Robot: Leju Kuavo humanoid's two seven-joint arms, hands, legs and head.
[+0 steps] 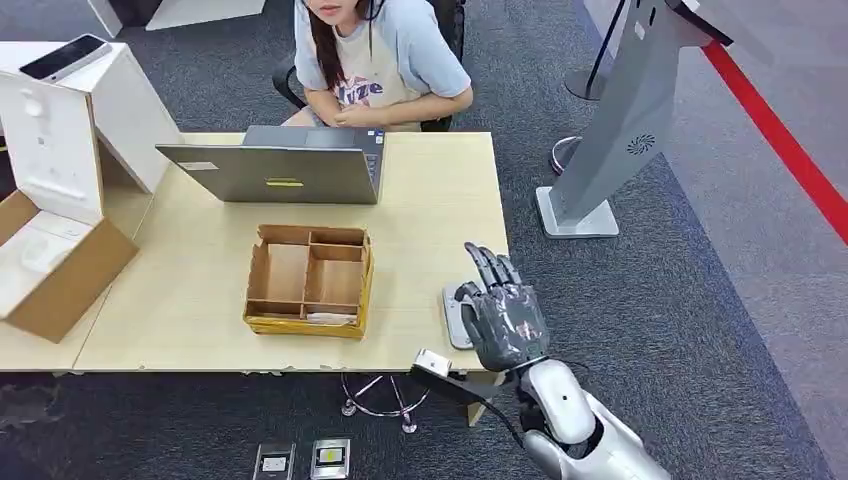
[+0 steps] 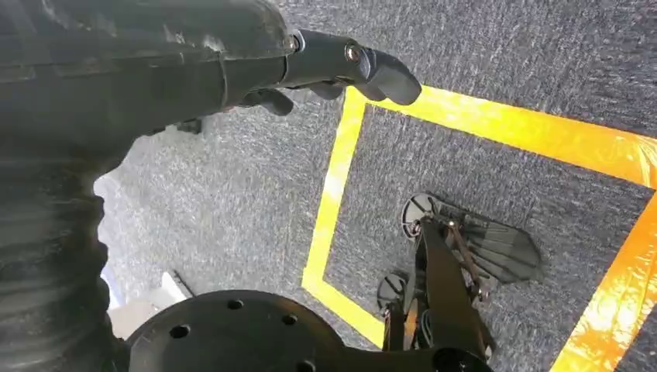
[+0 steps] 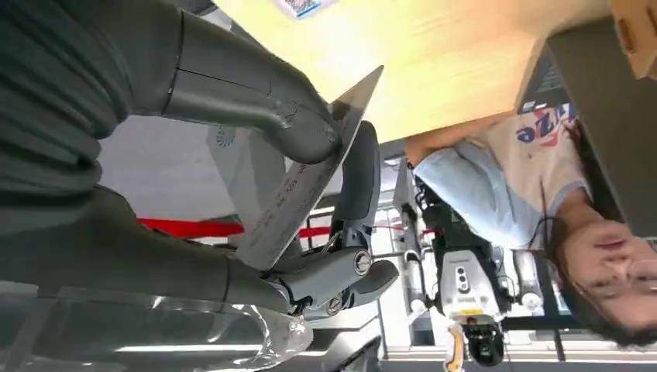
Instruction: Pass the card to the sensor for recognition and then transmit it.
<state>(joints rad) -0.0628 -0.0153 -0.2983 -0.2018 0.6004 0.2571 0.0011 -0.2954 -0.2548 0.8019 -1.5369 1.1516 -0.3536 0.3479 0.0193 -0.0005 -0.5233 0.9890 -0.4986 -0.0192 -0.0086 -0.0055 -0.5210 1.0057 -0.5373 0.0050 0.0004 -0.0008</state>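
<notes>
My right hand (image 1: 505, 315) hovers at the table's front right corner, its back toward the head camera and its fingers pointing away from me. Just to its left, partly under it, a small grey sensor pad (image 1: 453, 318) lies on the table. The right wrist view shows a thin grey card (image 3: 298, 194) with small print, pinched edge-on between the thumb (image 3: 256, 101) and the darker fingers (image 3: 352, 201). My left hand (image 2: 310, 66) hangs over the carpet and holds nothing, its fingers loosely apart.
A divided cardboard box (image 1: 310, 280) sits mid-table, with an open laptop (image 1: 285, 165) behind it. A person (image 1: 375, 60) sits at the far side. An opened white box (image 1: 50, 190) stands at the left. A grey kiosk stand (image 1: 620, 120) rises right of the table.
</notes>
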